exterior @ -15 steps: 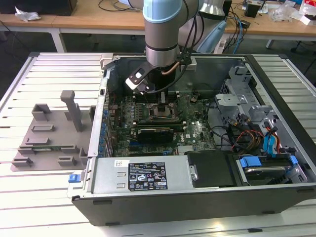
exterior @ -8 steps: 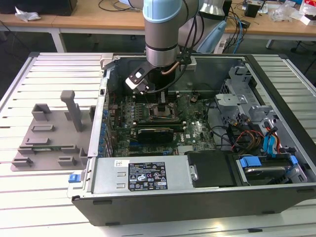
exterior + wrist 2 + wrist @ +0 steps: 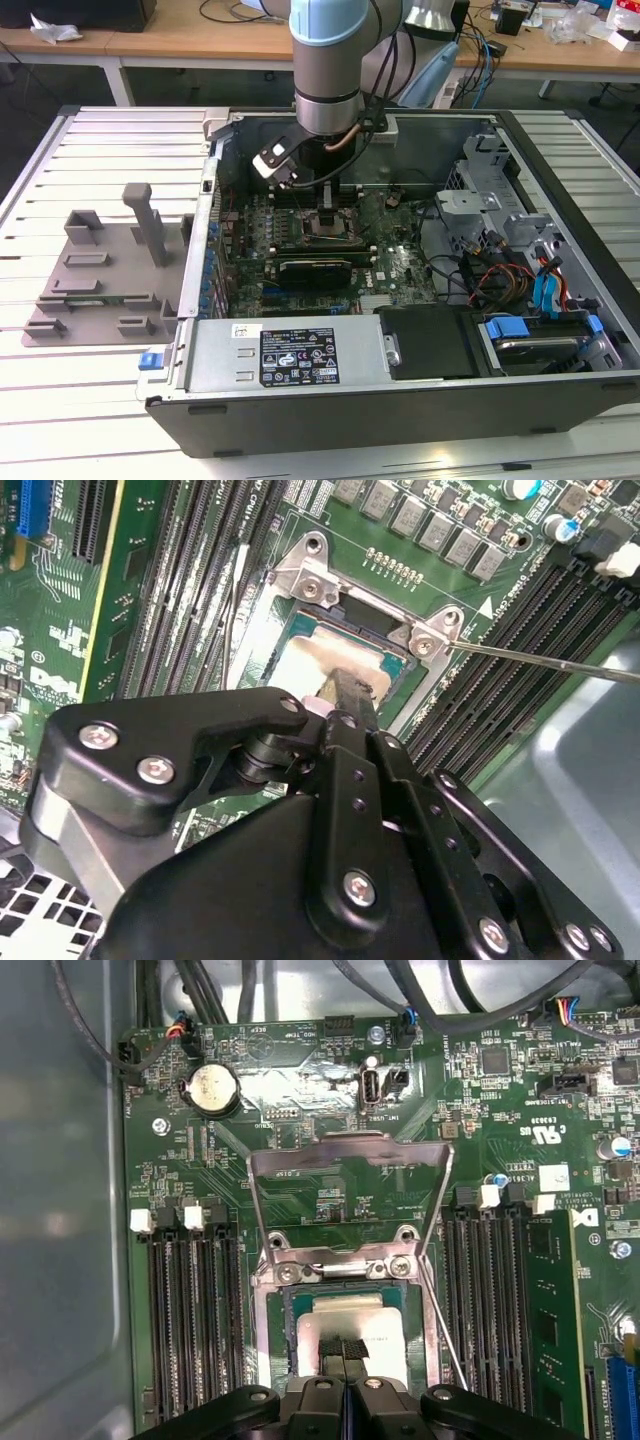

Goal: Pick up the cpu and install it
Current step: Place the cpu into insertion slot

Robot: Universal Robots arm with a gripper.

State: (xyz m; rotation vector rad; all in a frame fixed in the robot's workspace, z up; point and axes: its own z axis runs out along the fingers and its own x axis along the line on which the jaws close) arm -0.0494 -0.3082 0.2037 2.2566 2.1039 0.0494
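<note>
The cpu (image 3: 378,1315) lies inside the socket frame (image 3: 268,1305) — the frame's lid (image 3: 345,1155) stands open. The gripper (image 3: 343,1348) has its fingers pressed together, tips right on the cpu. A hard push or sideways nudge could tilt it — and hurt the socket frame.

Print on PC parts: plenty there, none clear enough to quote.
Ext. view: black-and-white spec label (image 3: 300,357) on PSU housing (image 3: 210,360), small white sticker (image 3: 244,331) just beside it on same housing; chars too small to tell. First wrist view: white silk-screen codes all over motherboard (image 3: 330,1185), cert. mark next to white board sticker (image 3: 553,1177), stamped lettering on coin cell (image 3: 213,1088), faint marks on cpu (image 3: 352,1318) lid; can't make out. Second wrist view: white logo (image 3: 55,675) on board edge.
</note>
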